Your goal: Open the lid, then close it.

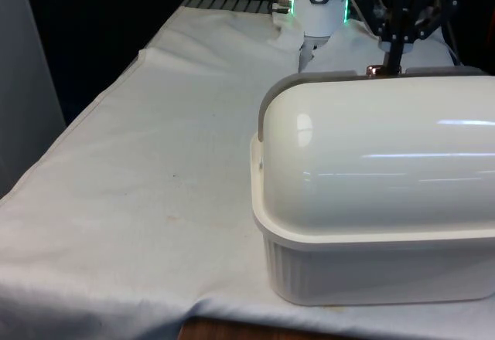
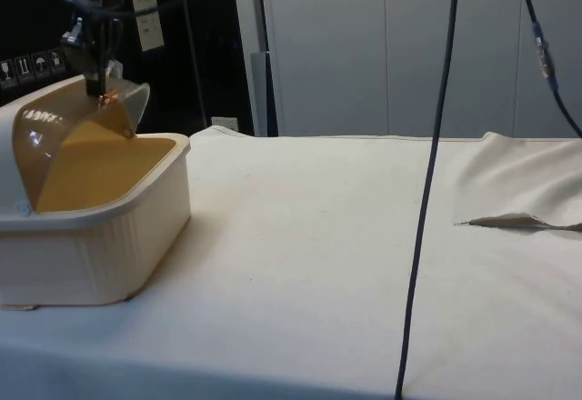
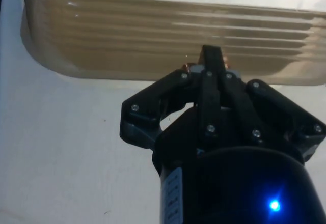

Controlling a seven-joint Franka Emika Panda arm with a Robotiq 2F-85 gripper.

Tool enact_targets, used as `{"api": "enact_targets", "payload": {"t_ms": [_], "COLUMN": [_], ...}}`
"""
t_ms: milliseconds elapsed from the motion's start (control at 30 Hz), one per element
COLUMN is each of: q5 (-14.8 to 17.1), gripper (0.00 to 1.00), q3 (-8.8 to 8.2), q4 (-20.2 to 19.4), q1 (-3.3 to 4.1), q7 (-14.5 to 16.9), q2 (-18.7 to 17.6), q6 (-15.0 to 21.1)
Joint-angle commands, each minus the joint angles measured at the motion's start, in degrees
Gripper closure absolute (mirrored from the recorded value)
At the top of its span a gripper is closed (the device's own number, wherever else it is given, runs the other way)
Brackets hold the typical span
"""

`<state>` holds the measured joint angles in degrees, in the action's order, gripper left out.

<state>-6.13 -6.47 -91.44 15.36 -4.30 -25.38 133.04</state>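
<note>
A cream bread box (image 1: 363, 266) stands at the front view's right, its domed back (image 1: 387, 162) turned to that camera. In the side view the box (image 2: 100, 245) has its brownish see-through lid (image 2: 68, 132) rolled partway up, and the inside lies open on the side facing the table's middle. My black gripper (image 2: 100, 91) reaches down onto the lid's raised edge and is shut on the small copper handle (image 1: 373, 69). In the wrist view the gripper (image 3: 211, 63) has its fingers pressed together, with the ribbed lid (image 3: 153, 40) just beyond them.
The white cloth (image 1: 155, 185) lies bare to the front view's left of the box. In the side view a black cable (image 2: 432, 182) hangs down over the table, and the cloth has a raised fold (image 2: 518, 223) at the far right.
</note>
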Motion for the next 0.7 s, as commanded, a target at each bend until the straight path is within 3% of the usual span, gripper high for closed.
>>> {"api": "enact_targets", "payload": {"t_ms": [0,233,267,300,333,533,600,667], "q5": [-0.63,-0.97,-0.29,-1.03,-1.20,-1.66,-1.03,-1.83], "gripper": [1.00,1.00,1.00,1.00,1.00,1.00,1.00,1.00], "q3": [-0.17,-0.06,0.11,0.00,0.06,0.46,0.69,0.63], "q4": [-2.69,-6.70,-4.35,-7.22,-8.14,-11.46,-9.97,-12.89], "q1": [0.46,0.63,0.17,0.63,0.63,0.57,0.23,0.57], "q7": [-0.69,-0.74,-0.06,-0.74,-0.80,-0.92,-0.29,-0.97], "q2": [1.72,3.95,2.35,4.24,4.76,6.82,5.79,7.79], "q6": [1.49,2.64,1.32,2.69,2.92,3.21,2.12,3.21]}}
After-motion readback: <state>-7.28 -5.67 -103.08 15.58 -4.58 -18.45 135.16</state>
